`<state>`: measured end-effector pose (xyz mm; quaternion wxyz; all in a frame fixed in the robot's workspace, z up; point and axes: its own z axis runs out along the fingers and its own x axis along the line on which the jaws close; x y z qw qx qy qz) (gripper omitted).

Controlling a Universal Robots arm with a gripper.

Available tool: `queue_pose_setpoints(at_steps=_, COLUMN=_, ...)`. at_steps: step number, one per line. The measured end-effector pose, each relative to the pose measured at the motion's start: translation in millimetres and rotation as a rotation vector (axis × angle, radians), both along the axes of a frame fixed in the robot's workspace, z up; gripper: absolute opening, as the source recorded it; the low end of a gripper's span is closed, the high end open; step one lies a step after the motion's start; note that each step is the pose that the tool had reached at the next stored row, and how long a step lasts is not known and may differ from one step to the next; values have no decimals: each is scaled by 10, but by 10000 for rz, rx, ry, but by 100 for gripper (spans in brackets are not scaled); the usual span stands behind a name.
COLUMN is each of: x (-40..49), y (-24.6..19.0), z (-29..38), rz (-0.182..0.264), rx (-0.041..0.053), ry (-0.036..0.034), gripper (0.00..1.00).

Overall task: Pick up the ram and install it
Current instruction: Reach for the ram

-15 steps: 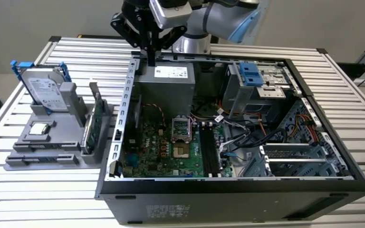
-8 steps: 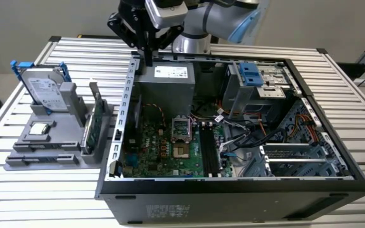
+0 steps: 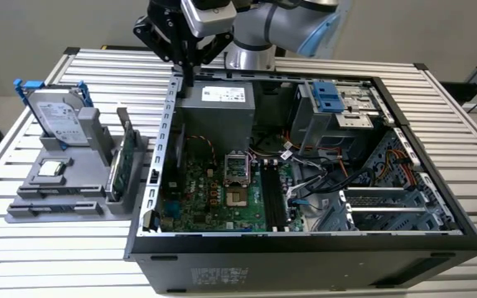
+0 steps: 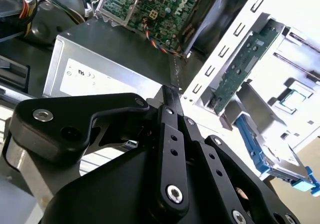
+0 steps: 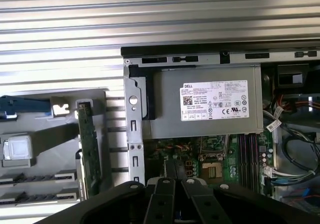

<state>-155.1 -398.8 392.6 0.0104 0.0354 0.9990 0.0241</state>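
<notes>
The expansion card appears to be the long, narrow green board standing on edge in the grey holder (image 3: 56,208), at the exterior view's left, outside the computer case (image 3: 305,248). Both wrist views show the expansion card, with a grey metal bracket (image 4: 250,96) beside one end. My gripper (image 3: 187,79) hangs above the case's back corner, next to the power supply (image 3: 218,115). Its black fingers (image 4: 172,134) are shut, tips together, with nothing seen between them. In the first wrist view the gripper (image 5: 170,166) is over the motherboard (image 5: 220,156). The expansion card lies well apart from it.
A hard drive (image 3: 56,118) in a blue frame and a square silver chip (image 3: 52,167) share the holder. Inside the case are the motherboard (image 3: 213,198), black memory slots (image 3: 273,195), loose cables (image 3: 322,174) and a drive bay with a blue latch (image 3: 328,96). Everything stands on a slatted metal table (image 3: 56,254).
</notes>
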Motion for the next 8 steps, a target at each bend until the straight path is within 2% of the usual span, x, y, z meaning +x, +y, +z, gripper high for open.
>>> queue_pose_setpoints(at_steps=8, x=-82, y=0, z=0, rz=0, rx=-1, ry=1, gripper=0)
